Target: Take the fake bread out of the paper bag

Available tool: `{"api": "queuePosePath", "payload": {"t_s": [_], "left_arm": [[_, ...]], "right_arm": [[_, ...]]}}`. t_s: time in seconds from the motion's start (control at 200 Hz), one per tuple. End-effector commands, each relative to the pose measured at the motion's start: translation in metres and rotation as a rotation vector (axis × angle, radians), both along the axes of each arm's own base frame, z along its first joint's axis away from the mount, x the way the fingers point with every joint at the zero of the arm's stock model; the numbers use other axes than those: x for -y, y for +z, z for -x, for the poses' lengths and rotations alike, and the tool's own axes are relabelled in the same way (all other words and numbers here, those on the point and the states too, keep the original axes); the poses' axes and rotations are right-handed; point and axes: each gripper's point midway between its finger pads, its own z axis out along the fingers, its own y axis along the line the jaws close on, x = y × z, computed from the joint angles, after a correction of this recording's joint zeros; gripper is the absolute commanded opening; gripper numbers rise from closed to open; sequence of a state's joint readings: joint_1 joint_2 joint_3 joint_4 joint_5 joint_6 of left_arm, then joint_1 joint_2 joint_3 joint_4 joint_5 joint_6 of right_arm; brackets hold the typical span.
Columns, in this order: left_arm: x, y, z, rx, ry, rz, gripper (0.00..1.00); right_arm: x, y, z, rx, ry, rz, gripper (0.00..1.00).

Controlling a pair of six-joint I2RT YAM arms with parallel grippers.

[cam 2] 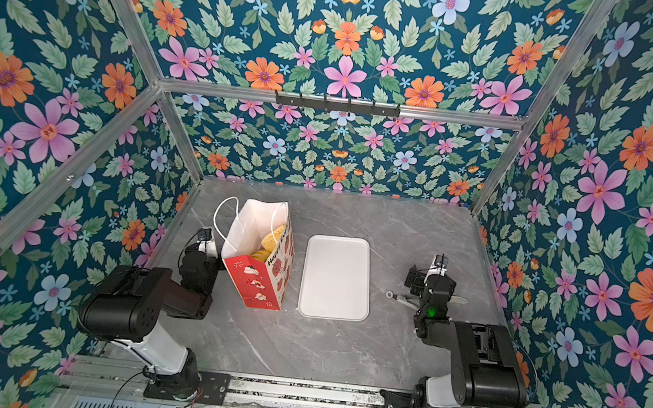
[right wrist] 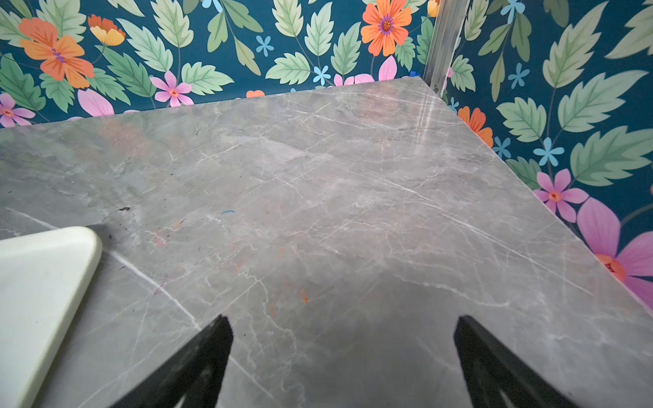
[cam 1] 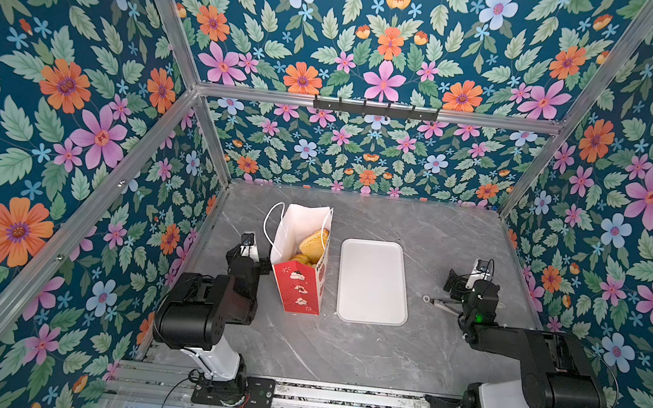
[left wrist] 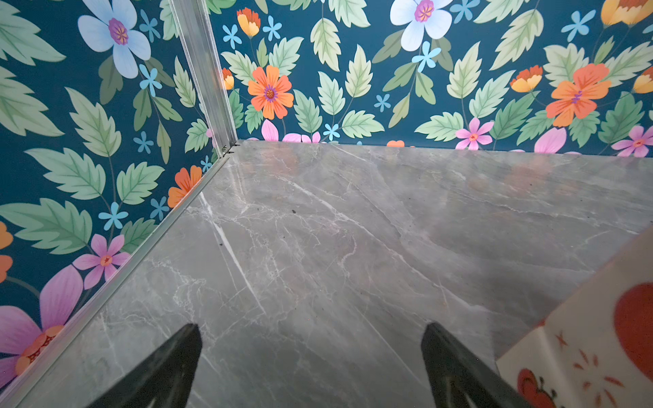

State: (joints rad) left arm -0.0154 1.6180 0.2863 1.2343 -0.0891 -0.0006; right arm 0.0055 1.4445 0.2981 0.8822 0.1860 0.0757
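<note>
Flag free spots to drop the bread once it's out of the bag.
The tray right of the paper bag is bare. The table is free in front of both, behind them to the back wall, and between tray and right gripper. Tight: left gripper sits beside the bag.

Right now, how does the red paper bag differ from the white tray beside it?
The paper bag stands tall; the tray lies flat. The paper bag is red with printed motifs; the tray is plain white. The paper bag holds fake bread; the tray holds nothing. Both sit on the grey table.
</note>
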Motion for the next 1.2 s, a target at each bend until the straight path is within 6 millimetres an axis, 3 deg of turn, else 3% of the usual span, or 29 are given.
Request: {"api": "queuePosePath", "payload": {"t_s": [0.0,0.135,0.25,0.42,0.545,0.735,0.89,1.045,1.195], "left_arm": [[0.000,0.006,-0.001,0.020,0.000,-0.002,1.00],[-0.010,0.011,0.003,0.040,0.060,0.010,1.00],[-0.018,0.033,0.012,0.064,0.108,0.018,0.98],[-0.025,0.107,0.025,0.213,0.161,0.127,0.94],[-0.027,0.139,0.034,0.153,0.211,0.301,0.94],[0.013,0.187,0.084,-0.003,0.011,0.424,0.85],[0.054,0.222,0.126,-0.085,-0.228,0.435,0.75],[0.095,0.229,0.146,-0.184,-0.478,0.425,0.75],[0.116,0.215,0.146,-0.276,-0.612,0.423,0.72]], "right_arm": [[-0.001,0.008,-0.003,0.031,0.001,-0.007,0.99],[-0.003,0.015,-0.004,0.055,0.015,0.010,0.99],[-0.012,0.028,0.001,0.045,0.036,0.044,0.99],[-0.023,0.059,0.002,0.018,0.023,0.107,0.99],[-0.026,0.074,0.007,0.010,0.013,0.053,0.98],[-0.025,0.062,0.014,0.000,0.012,0.047,0.96],[-0.026,0.048,0.007,-0.050,0.006,0.044,0.96],[-0.035,0.038,0.001,-0.093,0.032,0.054,0.96],[-0.039,0.034,-0.001,-0.108,0.048,0.048,0.96]]}}
